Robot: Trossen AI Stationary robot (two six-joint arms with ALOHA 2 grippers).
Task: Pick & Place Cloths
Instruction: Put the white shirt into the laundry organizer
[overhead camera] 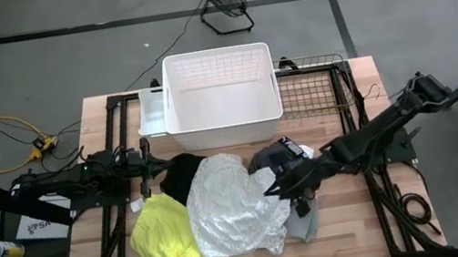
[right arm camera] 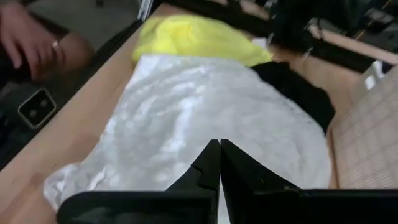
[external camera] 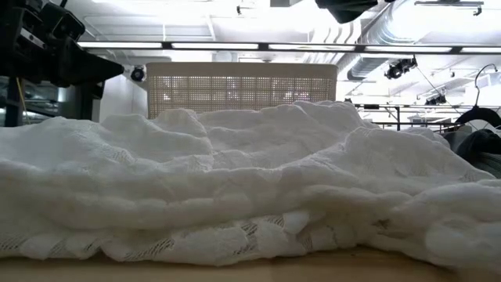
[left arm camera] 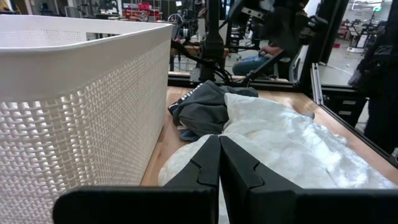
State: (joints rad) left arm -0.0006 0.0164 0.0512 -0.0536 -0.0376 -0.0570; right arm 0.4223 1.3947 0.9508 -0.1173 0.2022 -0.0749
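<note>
Cloths heaped frame centre: white cloth [overhead camera: 232, 206], yellow cloth [overhead camera: 165, 235] lower left. My right gripper [overhead camera: 273, 188] hovers at white edge, fingers pressed together, empty. Judged step: approach. Next: open, descend, pinch fold, carry to basket [overhead camera: 227, 129]. Left gripper [overhead camera: 154, 165] also closed, parked beside basket.

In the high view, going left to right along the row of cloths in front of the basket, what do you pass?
Yellow cloth → large white cloth → right tool → grey cloth. The black cloth overlaps the first two, so it is left out.

The high view looked straight down; the low view sat close against the white cloth [external camera: 250, 180], facing the basket [external camera: 241, 88] at twelve o'clock.
</note>
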